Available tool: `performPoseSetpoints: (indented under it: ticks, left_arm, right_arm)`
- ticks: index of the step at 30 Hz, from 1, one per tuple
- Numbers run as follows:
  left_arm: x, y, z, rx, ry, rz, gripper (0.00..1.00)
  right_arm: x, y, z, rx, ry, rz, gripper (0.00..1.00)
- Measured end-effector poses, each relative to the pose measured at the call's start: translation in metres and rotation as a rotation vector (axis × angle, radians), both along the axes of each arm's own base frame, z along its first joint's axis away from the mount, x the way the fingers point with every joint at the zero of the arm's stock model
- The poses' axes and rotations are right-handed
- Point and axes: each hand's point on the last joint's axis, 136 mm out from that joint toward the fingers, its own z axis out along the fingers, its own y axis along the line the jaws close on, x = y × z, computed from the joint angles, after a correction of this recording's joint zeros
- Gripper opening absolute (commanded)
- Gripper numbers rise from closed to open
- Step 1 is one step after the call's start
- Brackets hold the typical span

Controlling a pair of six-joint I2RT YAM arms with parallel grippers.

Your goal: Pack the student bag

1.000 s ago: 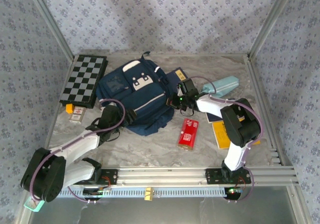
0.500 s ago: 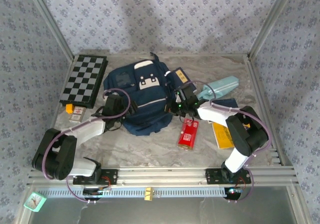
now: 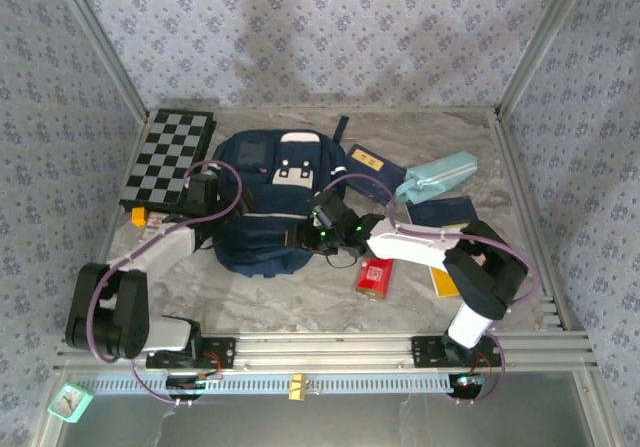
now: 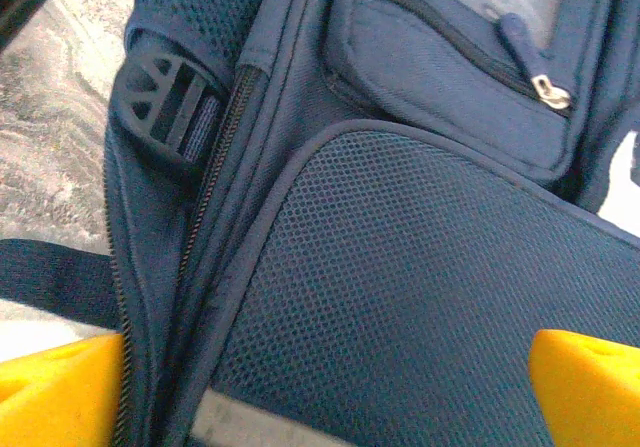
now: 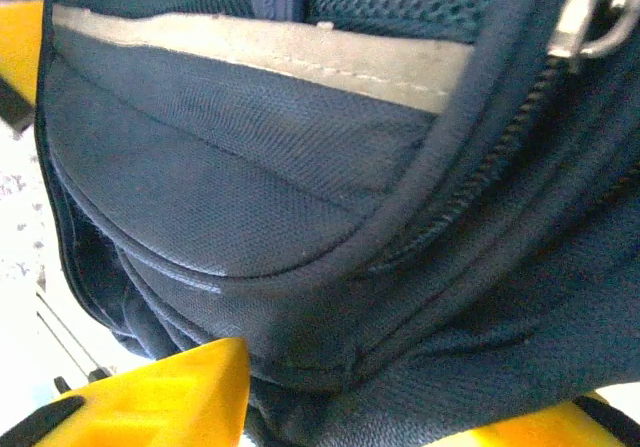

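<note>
Where the student bag [image 3: 268, 205] lies: flat on the marbled table [image 3: 300, 297], left of centre, with its white front patch facing up and its top toward the back wall. It is the largest thing there.
Left gripper [image 3: 205, 189]: at the bag's left flank, jaws spread as wide as they go and holding nothing. Its wrist view shows yellow fingertips [image 4: 60, 392] far apart over the mesh side panel [image 4: 400, 287].
Likely reason for that pose: it looks set to brace the bag or line up on the side zip, so the soft body does not slide.
Right gripper [image 3: 304, 235]: at the bag's lower right edge, jaws parted about halfway. Navy fabric bulges between them, but no clear pinch on it can be seen.
Likely reason for that pose: placed opposite the left arm, it appears to be steadying or repositioning the bag from the other side.
Zips: the front pocket's metal pull [image 4: 548, 89] sits at the end of a closed zip, and the long side zip also looks closed.
Waiting items: a light-blue pencil case [image 3: 437, 175], a red packet [image 3: 376, 277] and a dark booklet [image 3: 368, 159] lie to the bag's right, apart from it. A chessboard [image 3: 170, 159] lies to its left.
Progress, as a judgement: early, since the loose items are all outside and the bag appears unopened.
</note>
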Motion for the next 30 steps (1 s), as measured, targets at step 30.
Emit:
performPoseSetpoints:
  ticks: [30]
  left_arm:
    - [-0.156,-0.090,0.005,-0.166,0.205,-0.214,1.00]
  right_arm:
    - [0.103,-0.094,-0.032,-0.056,0.050,-0.119,0.32]
